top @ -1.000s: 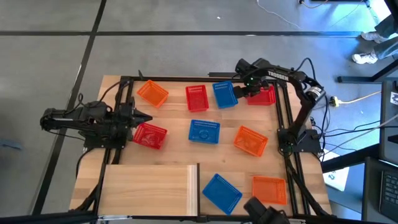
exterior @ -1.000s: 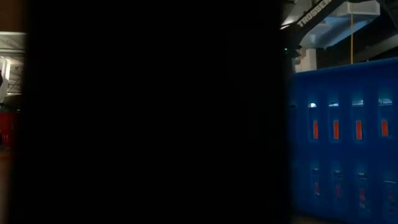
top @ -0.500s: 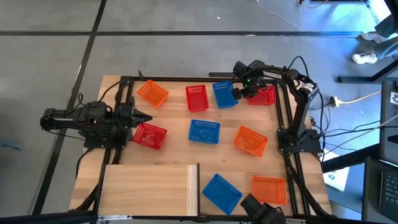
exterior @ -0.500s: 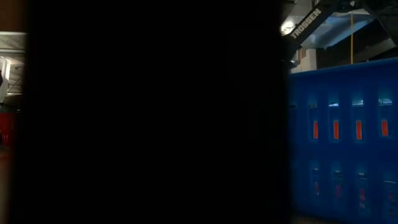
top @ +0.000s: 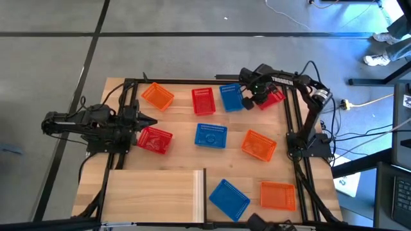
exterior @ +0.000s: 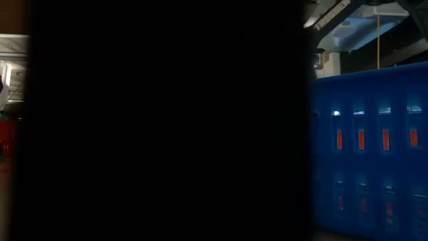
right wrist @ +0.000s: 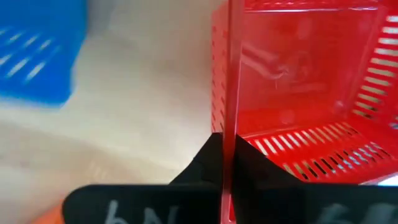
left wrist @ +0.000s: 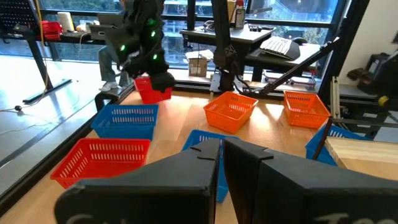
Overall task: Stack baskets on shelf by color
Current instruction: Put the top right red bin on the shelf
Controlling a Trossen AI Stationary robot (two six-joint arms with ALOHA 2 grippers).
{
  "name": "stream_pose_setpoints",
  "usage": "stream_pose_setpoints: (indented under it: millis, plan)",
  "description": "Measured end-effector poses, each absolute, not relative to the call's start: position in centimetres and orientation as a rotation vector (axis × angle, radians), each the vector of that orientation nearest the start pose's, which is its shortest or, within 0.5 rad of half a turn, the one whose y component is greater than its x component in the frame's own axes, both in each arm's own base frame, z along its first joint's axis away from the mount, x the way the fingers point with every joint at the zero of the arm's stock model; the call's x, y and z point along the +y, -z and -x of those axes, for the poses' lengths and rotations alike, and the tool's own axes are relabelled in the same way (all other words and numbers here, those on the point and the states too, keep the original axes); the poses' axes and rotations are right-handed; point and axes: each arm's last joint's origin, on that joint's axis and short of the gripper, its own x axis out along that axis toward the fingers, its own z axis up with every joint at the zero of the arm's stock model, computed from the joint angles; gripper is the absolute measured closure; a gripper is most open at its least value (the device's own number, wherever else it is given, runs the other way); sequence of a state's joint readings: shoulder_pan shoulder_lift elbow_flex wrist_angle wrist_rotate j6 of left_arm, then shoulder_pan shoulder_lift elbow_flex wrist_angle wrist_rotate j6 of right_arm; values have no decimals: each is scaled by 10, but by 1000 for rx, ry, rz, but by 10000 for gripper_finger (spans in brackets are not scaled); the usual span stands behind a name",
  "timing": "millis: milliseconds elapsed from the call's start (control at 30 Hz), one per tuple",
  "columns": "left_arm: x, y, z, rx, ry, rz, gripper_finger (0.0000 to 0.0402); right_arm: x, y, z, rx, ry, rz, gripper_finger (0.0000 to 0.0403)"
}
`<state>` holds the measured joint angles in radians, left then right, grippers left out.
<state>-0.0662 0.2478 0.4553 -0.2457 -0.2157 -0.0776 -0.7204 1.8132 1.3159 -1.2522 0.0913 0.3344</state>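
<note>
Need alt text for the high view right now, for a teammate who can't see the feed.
Overhead view: the right gripper is shut on the rim of a red basket at the table's far right corner, beside a blue basket. The left gripper waits shut at the left edge by another red basket. Six more baskets lie scattered; the pale plywood shelf holds none.

2 black jointed arms point(top: 96, 125), white TROSSEN lettering, green lights, black cables

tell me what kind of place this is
Probably a robotics lab in an office: a wooden tabletop with a black frame, desks with a keyboard behind it, and cables on the grey floor.
</note>
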Motion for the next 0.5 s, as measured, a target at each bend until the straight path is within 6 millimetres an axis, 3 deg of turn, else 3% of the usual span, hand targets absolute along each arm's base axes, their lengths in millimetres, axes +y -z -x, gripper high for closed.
stream_pose_setpoints:
  millis: [200, 500]
  plan:
    - [0, -274, -88, 32, -151, 73, 388, -172, -261, -246, 1549, 871, -625, 401]
    - [2, -274, -87, 31, -211, 68, 388, -101, -351, -275, 1352, 750, -457, 401]
